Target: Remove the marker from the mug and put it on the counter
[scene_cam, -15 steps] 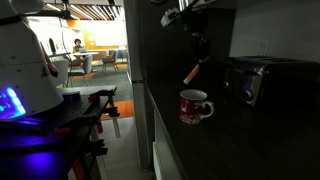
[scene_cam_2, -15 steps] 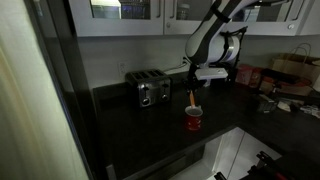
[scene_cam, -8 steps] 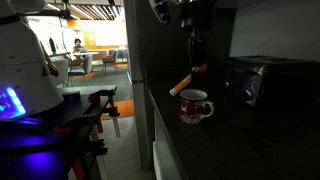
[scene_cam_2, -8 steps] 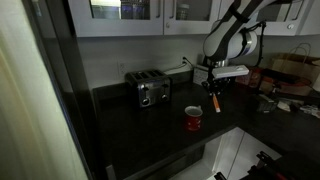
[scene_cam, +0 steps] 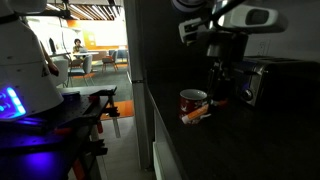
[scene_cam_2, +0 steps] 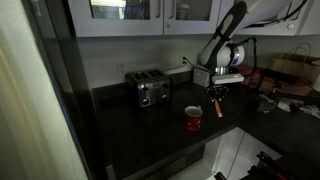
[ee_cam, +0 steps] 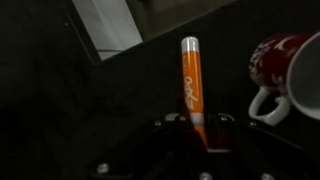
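Marker (ee_cam: 190,85) sat clamped between the jaws of the gripper (ee_cam: 197,122) in the wrist view. We saw both fingers closed on one end of the orange barrel, and the rest of it ran straight out ahead of the jaws to a paler tip. The marker was outside the mug (ee_cam: 285,70) — the red, white-patterned cup stood off to one side of the jaws, apart from the pen, with its handle turned back toward the gripper. Under and beyond the jaws lay the dark glossy counter (ee_cam: 60,110). In both exterior views we found the gripper (scene_cam: 217,95) (scene_cam_2: 217,97) lowered close over the counter (scene_cam: 250,140) (scene_cam_2: 140,130), just beside the mug (scene_cam: 193,100) (scene_cam_2: 194,119), with the marker (scene_cam: 197,114) (scene_cam_2: 219,108) reaching down from the jaws at a tilt. Whether its free end touched the worktop we could not tell — the scene was too dim. A metallic toaster (scene_cam_2: 150,90) (scene_cam: 270,80) stood on the counter, well away from the jaws on the far side of the mug in an exterior view.
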